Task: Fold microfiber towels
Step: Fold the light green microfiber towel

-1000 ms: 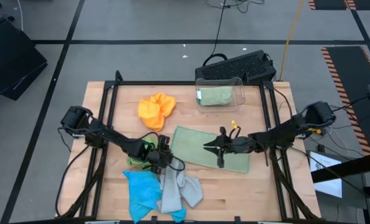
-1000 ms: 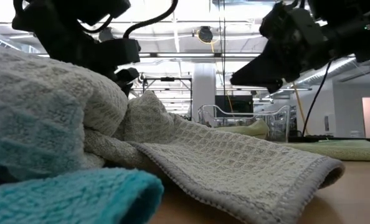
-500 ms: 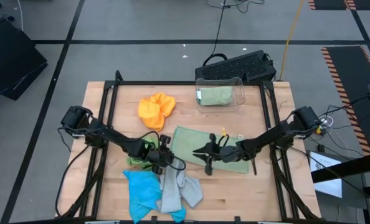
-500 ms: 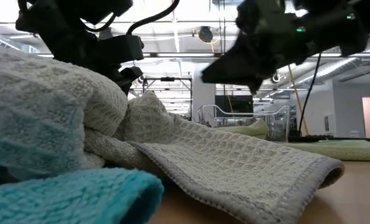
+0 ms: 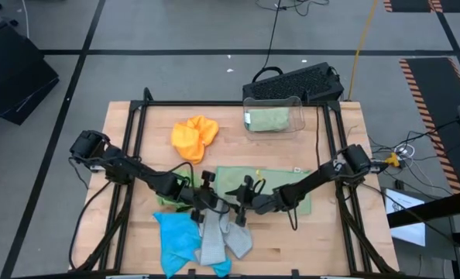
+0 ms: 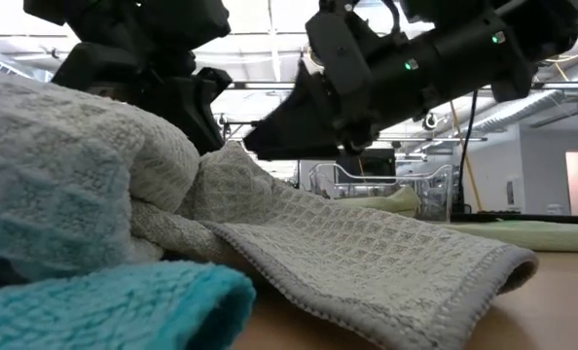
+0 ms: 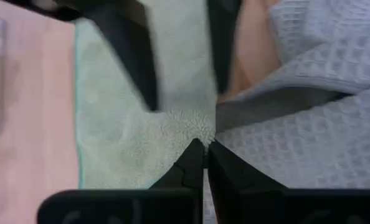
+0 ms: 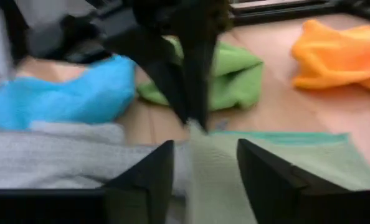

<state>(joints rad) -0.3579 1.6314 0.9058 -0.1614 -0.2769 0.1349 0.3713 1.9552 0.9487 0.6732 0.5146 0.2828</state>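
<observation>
On the wooden bench [image 5: 129, 232], going from left to right, a crumpled blue towel [image 5: 176, 239] of fluffy terry lies at the near edge, with a bright green towel [image 5: 170, 197] bunched just behind it. Farther back sits a rumpled orange towel [image 5: 193, 136]. A grey towel [image 5: 218, 239] with a waffle weave and a stitched hem lies in loose folds touching the blue one. To its right a pale green towel [image 5: 292, 182] is spread flat, its nap soft and its border a thin teal line. At the back stands a clear plastic bin [image 5: 273, 115] with a folded pale green cloth inside.

The left arm reaches from the left edge diagonally inward, low over the bench. The left hand [image 7: 204, 147] has its fingers pressed together, pinching the near left corner of the pale green towel, right where it meets the grey towel.

The right arm stretches from the right edge across the pale green towel, also low. The right hand [image 8: 205, 155] has its fingers spread, with the same corner of the towel lying between them, just beside the left hand's tips.
</observation>
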